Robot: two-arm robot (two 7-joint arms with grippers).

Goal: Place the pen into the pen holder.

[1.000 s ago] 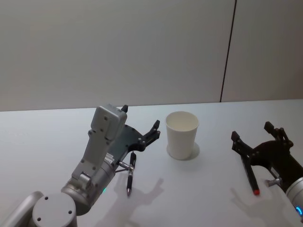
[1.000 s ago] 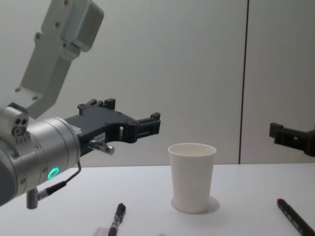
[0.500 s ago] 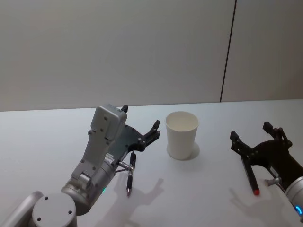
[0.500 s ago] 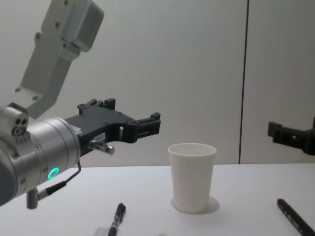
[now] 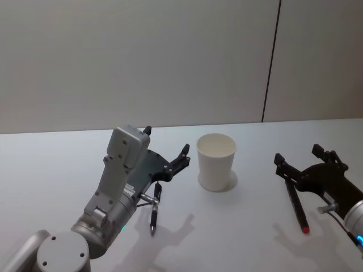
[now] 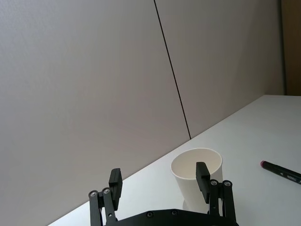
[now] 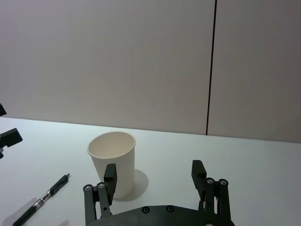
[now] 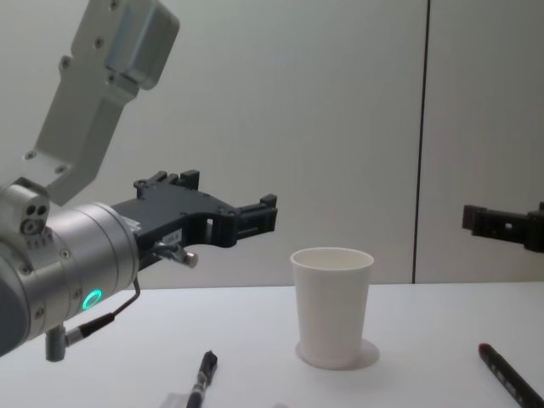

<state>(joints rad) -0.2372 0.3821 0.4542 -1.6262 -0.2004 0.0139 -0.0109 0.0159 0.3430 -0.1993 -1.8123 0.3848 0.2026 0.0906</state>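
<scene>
Pre-grasp stage: left gripper nr black pen, right gripper nr red-tipped pen; jaws spread, empty. Next: descend, pinch, carry to pen holder.

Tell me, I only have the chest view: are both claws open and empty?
Observer: Yes. The wrist views show the left claw and the right claw open, holding nothing.
Operator: What lies below the right claw?
Observer: In the head view the red-tipped pen lies on the table, its far end under the hovering right claw.
Operator: Anything already dropped in?
Observer: The head view looks into the white paper cup: nothing inside that I can see.
</scene>
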